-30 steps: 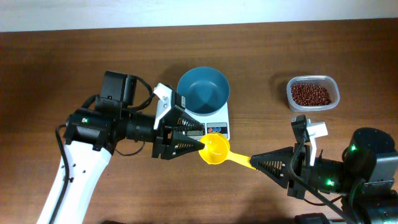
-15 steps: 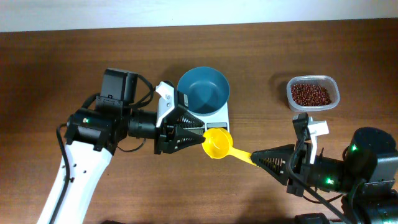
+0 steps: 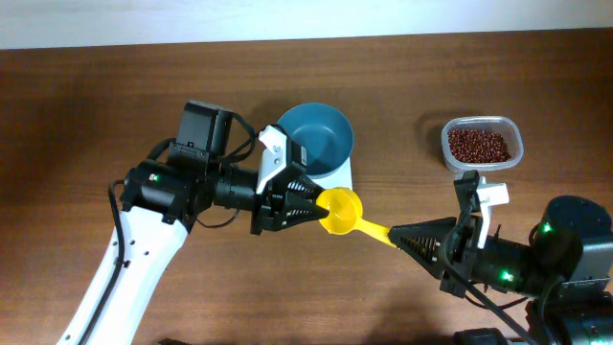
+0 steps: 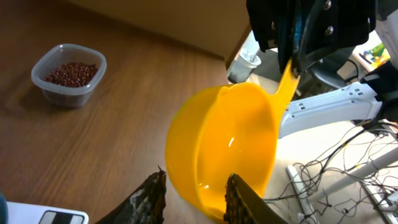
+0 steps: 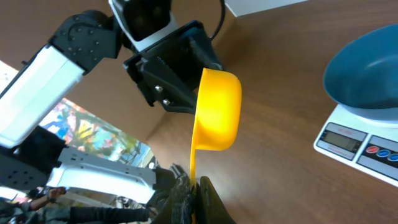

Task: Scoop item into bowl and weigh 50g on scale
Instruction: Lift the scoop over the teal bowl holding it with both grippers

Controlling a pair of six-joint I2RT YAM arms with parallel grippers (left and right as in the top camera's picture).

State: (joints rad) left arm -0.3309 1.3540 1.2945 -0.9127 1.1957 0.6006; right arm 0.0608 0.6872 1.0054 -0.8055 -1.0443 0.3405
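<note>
— Since a second ago the left arm has swung in toward the middle, and the yellow plastic scoop now sits higher and further right, just below the round teal-blue bowl.

— Who has the scoop?

— The right claw is clamped on the end of its handle, as before. The left claw has come up against the cup. In the left wrist view its fingers stand either side of the cup's lower edge, but whether they pinch it I cannot tell.

— And the bowl?

— It stands on the white square scale and has not shifted. From overhead, the left arm's wrist lies across the scale's front and hides the display. The right wrist view still shows the grey display and the red and blue buttons.

— Where are the beans?

— The small dark red-brown beans lie heaped in a clear rounded plastic tub. It sits on the brown wooden desk, well apart to the right of the bowl and beyond the right arm. The scoop is held in the air between the two claws, near the scale's front corner.
</note>
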